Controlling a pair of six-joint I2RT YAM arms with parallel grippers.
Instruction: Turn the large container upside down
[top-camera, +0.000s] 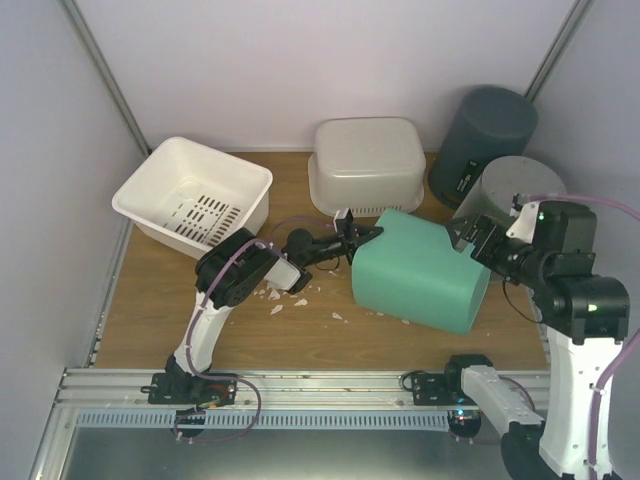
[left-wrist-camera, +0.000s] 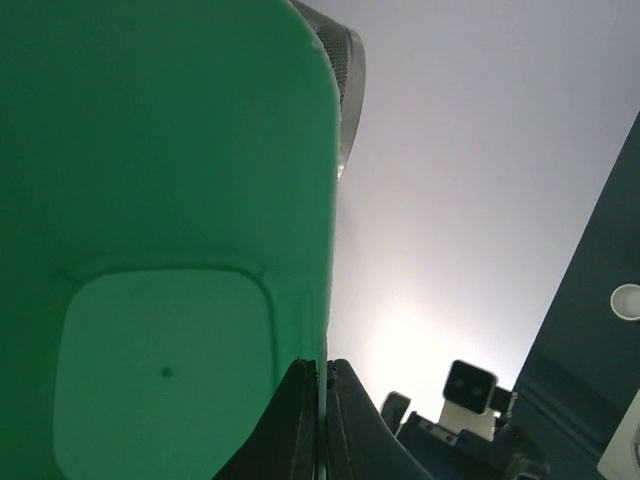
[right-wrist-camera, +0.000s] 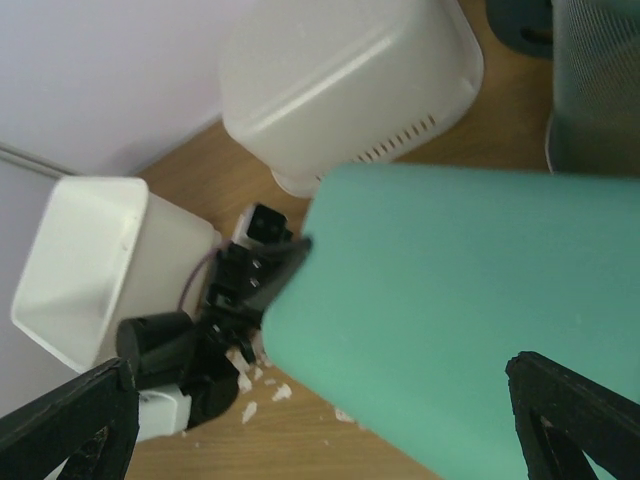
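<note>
Left gripper (left-wrist-camera: 322, 425), closest in its own wrist view, is pinched nearly closed on a thin edge of the large green container (top-camera: 420, 272). That container lies on its side on the table (top-camera: 150, 320), just off centre toward 3 o'clock, gripped end facing 9 o'clock, with an upturned white tub (top-camera: 367, 165) behind it at 12 o'clock. Right gripper (right-wrist-camera: 320, 365) is spread wide over the container's 2 o'clock end, holding nothing; whether it touches is unclear.

No legible text; pale sticker (top-camera: 463, 176) on the dark bin (top-camera: 490, 125) illegibly small.
</note>
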